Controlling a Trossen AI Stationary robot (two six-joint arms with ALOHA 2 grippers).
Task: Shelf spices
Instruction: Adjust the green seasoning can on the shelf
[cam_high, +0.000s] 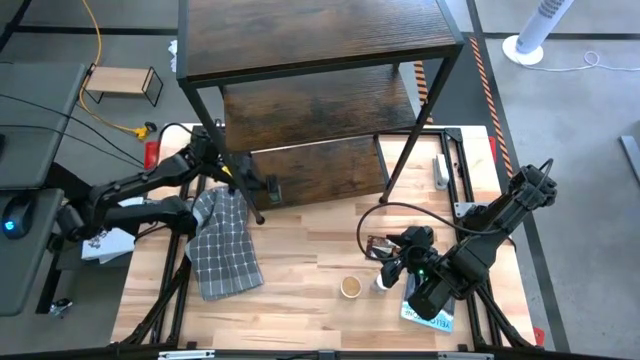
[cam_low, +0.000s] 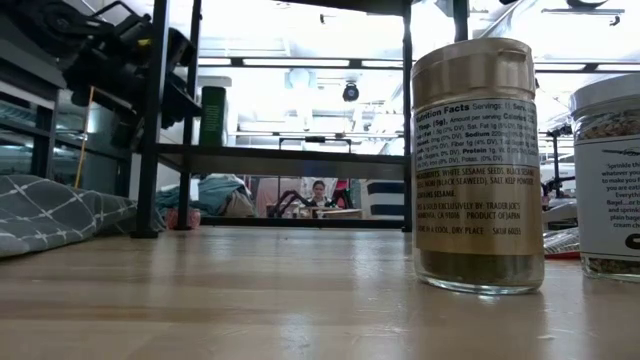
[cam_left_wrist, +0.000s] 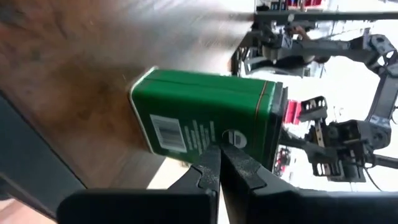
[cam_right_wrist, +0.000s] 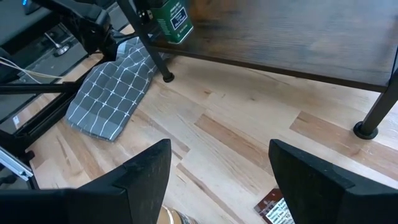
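The shelf (cam_high: 320, 60) stands at the table's far side. A green tin (cam_left_wrist: 205, 115) stands upright on its lowest board (cam_left_wrist: 74, 74), near the left front post; it also shows in the low view (cam_low: 213, 115) and the right wrist view (cam_right_wrist: 173, 22). My left gripper (cam_left_wrist: 219, 152) is shut, its tips at the tin's side. A gold-capped spice jar (cam_low: 478, 165) and a white-capped jar (cam_low: 605, 180) stand on the table at the near right (cam_high: 351, 287) (cam_high: 383, 283). My right gripper (cam_right_wrist: 217, 180) hangs open above and just behind them, touching nothing. My left gripper's shut fingertips (cam_left_wrist: 211, 163) lie against the green tin's labelled side (cam_left_wrist: 205, 134), close to its lid end, coming roughly level from the table's left. Whether they truly touch it I cannot tell. The tin stands upright on the shelf's lowest board.
A grey checked cloth (cam_high: 225, 245) lies on the table in front of the shelf's left post. A blue-and-white book (cam_high: 428, 312) lies under my right arm at the near right. A small light-wood stand (cam_high: 122, 85) sits off the table at far left. A person (cam_low: 318, 192) sits in the room behind.
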